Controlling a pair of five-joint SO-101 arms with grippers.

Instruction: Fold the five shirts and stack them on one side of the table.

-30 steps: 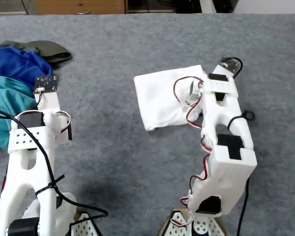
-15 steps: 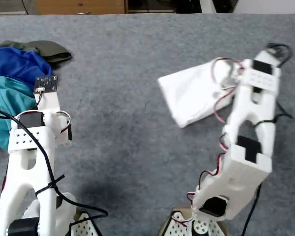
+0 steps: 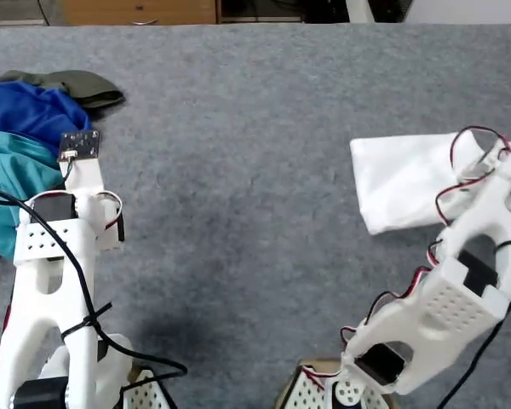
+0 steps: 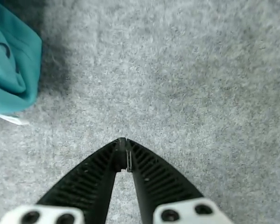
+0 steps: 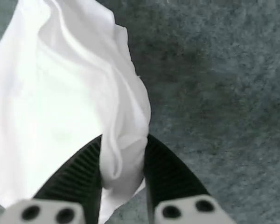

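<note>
A folded white shirt point(image 3: 404, 181) lies at the table's right edge. My right gripper point(image 5: 123, 154) is shut on a bunched edge of the white shirt point(image 5: 60, 112), pinching the cloth between both fingers. At the left side of the table lies a heap of unfolded shirts: a blue one point(image 3: 25, 111), a teal one point(image 3: 13, 183) and an olive one point(image 3: 81, 85). My left gripper point(image 4: 122, 154) hovers over bare carpet beside the teal shirt point(image 4: 9, 65), its jaws shut with nothing between them.
Grey carpet point(image 3: 238, 170) covers the whole table. A wooden cabinet point(image 3: 136, 10) stands beyond the far edge. Wide free room lies between the two arms in the middle.
My right arm has dragged the white shirt from the table's middle to its right edge. The left arm has not moved.
</note>
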